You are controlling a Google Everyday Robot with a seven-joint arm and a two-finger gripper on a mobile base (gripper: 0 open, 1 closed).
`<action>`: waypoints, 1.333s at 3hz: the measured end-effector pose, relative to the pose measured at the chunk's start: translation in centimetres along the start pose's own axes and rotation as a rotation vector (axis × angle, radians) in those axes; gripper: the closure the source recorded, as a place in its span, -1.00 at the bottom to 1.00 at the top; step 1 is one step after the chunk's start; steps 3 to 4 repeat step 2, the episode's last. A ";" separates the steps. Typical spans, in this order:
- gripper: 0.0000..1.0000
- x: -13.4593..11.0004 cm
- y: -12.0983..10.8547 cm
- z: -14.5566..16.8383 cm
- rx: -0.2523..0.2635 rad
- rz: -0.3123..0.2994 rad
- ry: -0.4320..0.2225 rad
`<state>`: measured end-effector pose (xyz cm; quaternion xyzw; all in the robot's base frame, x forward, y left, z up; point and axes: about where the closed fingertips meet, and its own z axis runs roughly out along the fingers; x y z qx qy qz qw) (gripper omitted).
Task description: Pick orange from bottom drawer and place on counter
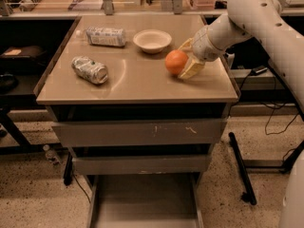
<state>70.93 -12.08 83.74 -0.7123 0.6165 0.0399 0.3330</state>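
The tool (184, 60) is at the right side of the desk (142, 87), and its two pale yellow fingers (194, 68) are open around the orange (175, 61), one on the far side and one on the near side. The orange is round, smooth and bright, and it is down at the desk top, near the right edge. Behind the tool is a fat white arm (251, 13) with a smooth, shiny skin, coming in from the top right. Just to the left of the orange, and a bit farther back, is a white bowl (152, 40), round and shallow. Farther left lies a see-through bottle (105, 36) on its side, with a pale label. The words on the label are too small to read. Nearer the front left lies a silver can (90, 70), also on its side, dented and crinkly; I cannot read any writing on it. The desk top is flat, tan and glossy, with a thin dark rim. Under it are two wide grey metal drawers (137, 133) with scratches on the fronts. The bottom drawer (142, 198) is pulled out, a narrow grey tray with a flat floor. The floor (38, 194) around it is speckled.
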 end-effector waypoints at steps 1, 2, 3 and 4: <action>-1.00 0.0 0.0 0.0 0.000 0.000 0.000; -1.00 0.0 0.0 0.0 0.000 0.000 0.000; -1.00 0.0 0.0 0.0 0.000 0.000 0.000; -1.00 0.0 0.0 0.0 0.000 0.000 0.000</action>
